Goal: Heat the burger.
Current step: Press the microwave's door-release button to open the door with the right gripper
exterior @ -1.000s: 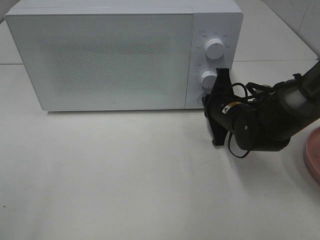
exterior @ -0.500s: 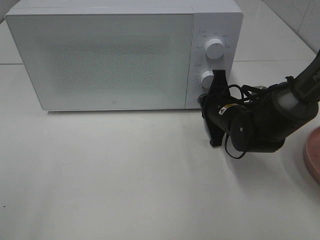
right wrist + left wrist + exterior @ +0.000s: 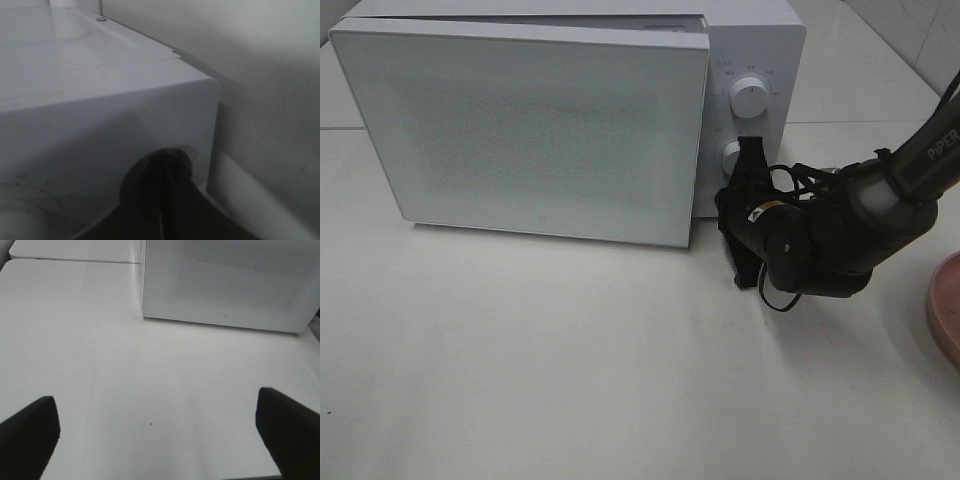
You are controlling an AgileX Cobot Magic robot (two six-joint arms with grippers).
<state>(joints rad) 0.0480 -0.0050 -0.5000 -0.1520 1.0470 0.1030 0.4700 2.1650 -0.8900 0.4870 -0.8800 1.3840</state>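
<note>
The burger is out of view. The white microwave (image 3: 760,40) stands at the back of the table, and its door (image 3: 530,130) is ajar, swung out a little at its right edge. My right gripper (image 3: 724,200) is shut, with its tips pressed against the round button at the bottom of the control panel, below two knobs (image 3: 750,97). In the right wrist view the closed dark fingertips (image 3: 162,200) sit in the round button recess (image 3: 165,157). My left gripper (image 3: 160,440) is open and empty above the bare table, facing the microwave door (image 3: 225,280).
The edge of a pink round plate (image 3: 945,310) shows at the far right of the table. The right arm and its cables (image 3: 840,230) lie between the plate and the microwave. The white tabletop (image 3: 570,350) stretches in front of the microwave.
The microwave door has popped open and swung outward at its right edge. The right gripper has pushed a little left, in towards the panel's bottom button.
</note>
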